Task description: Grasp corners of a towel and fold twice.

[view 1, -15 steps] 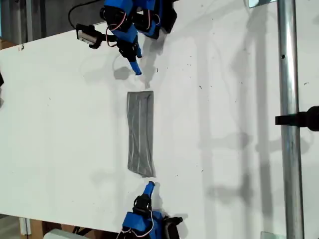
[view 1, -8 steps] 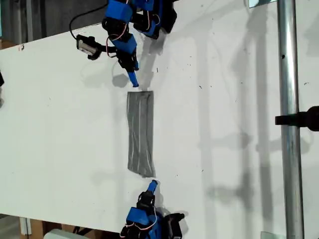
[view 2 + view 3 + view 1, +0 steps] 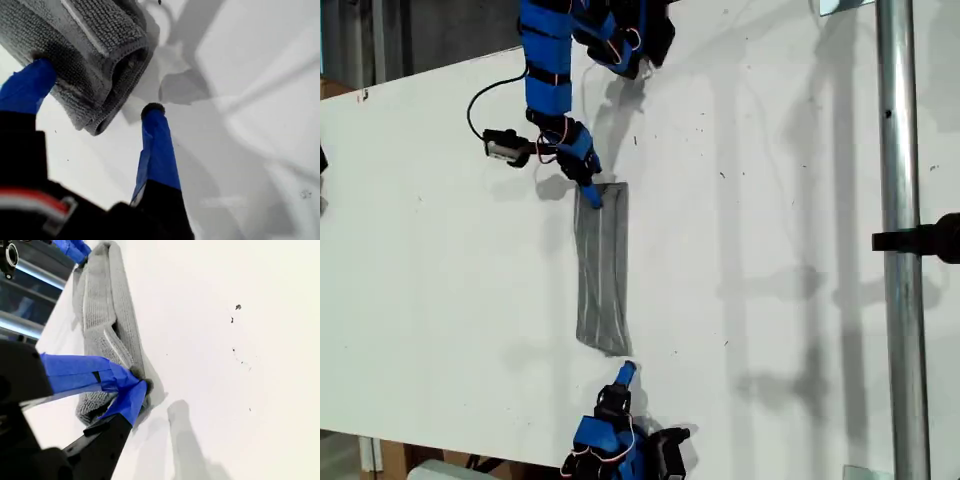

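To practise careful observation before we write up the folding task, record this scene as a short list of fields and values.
Surface: white table
Cloth: grey striped towel, already folded into a long narrow strip, lying flat
My first gripper: open at one end of the towel, one finger on the cloth, the other on the table
My second gripper: shut at the opposite end, tips at the cloth's edge; a pinch cannot be confirmed
Towel lifted: no
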Robot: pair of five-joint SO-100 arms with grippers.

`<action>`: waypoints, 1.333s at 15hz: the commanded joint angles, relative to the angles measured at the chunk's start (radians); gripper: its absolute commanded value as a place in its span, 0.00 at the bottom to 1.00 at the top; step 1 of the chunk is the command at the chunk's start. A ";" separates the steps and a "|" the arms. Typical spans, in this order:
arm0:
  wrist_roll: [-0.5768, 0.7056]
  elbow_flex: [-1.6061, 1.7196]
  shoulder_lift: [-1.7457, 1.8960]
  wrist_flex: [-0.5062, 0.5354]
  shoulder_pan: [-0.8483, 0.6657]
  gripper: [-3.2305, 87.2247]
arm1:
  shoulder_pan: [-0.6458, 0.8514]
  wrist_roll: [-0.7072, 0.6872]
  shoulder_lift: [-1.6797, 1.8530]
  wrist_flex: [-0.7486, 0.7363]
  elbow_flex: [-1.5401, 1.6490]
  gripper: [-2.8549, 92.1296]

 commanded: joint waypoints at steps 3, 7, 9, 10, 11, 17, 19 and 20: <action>0.008 0.011 0.009 -0.020 -0.008 0.00 | -0.064 0.057 -0.264 -0.064 -0.282 0.39; 0.009 0.014 0.009 -0.017 0.002 0.00 | -0.126 0.114 -0.407 -0.387 -0.348 0.07; 0.014 0.014 0.009 -0.018 0.005 0.00 | -0.101 0.166 -0.321 -0.362 -0.265 0.04; 0.014 0.014 0.009 -0.018 0.005 0.00 | -0.077 0.146 -0.242 -0.239 -0.244 0.03; 0.015 0.014 0.009 -0.018 0.005 0.00 | -0.054 0.118 -0.144 -0.032 -0.252 0.03; 0.020 0.014 0.009 -0.020 -0.005 0.00 | -0.043 0.091 0.253 0.885 -0.258 0.03; 0.020 0.014 0.009 -0.020 -0.005 0.00 | -0.163 0.011 0.350 0.407 -0.230 0.03; 0.018 0.014 0.009 -0.020 -0.002 0.00 | -0.183 -0.018 0.333 0.199 -0.233 0.03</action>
